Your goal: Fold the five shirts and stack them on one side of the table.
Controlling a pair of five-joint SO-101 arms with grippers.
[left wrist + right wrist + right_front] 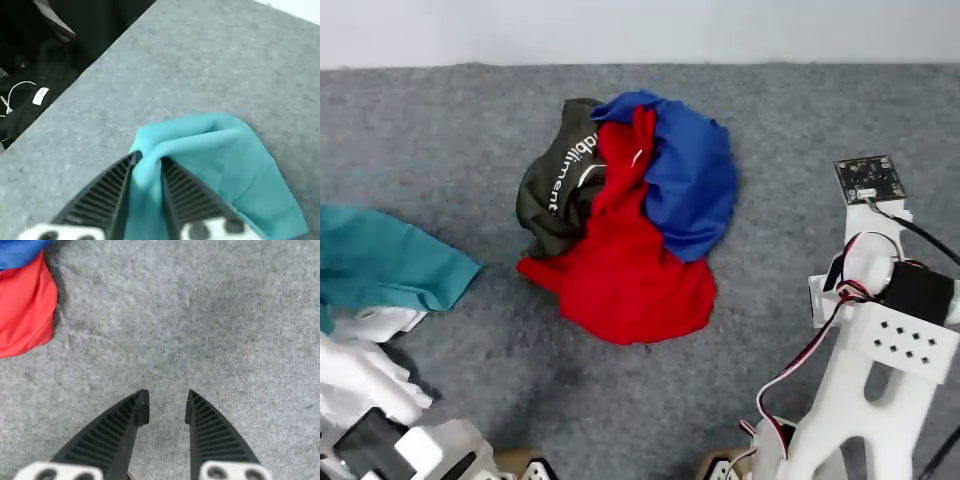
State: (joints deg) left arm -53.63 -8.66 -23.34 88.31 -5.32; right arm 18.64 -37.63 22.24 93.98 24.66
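Note:
A teal shirt [385, 262] lies crumpled at the left edge of the grey table; in the left wrist view my left gripper [148, 161] is shut on a fold of that teal shirt [220, 155]. In the middle sits a heap: a red shirt [625, 270] in front, a blue shirt [690, 180] at the right rear and a dark olive shirt [555, 180] at the left rear. My right gripper [165, 407] hovers open over bare carpet, with the red shirt's edge [25, 315] off to one side. The right arm [865, 350] stands at the front right.
Grey carpet-like table surface [800, 130] runs to a pale wall behind. The table's side edge [75, 75] drops off to a dark floor with a white cable [15, 95]. White cloth or arm housing [360, 370] sits at the front left.

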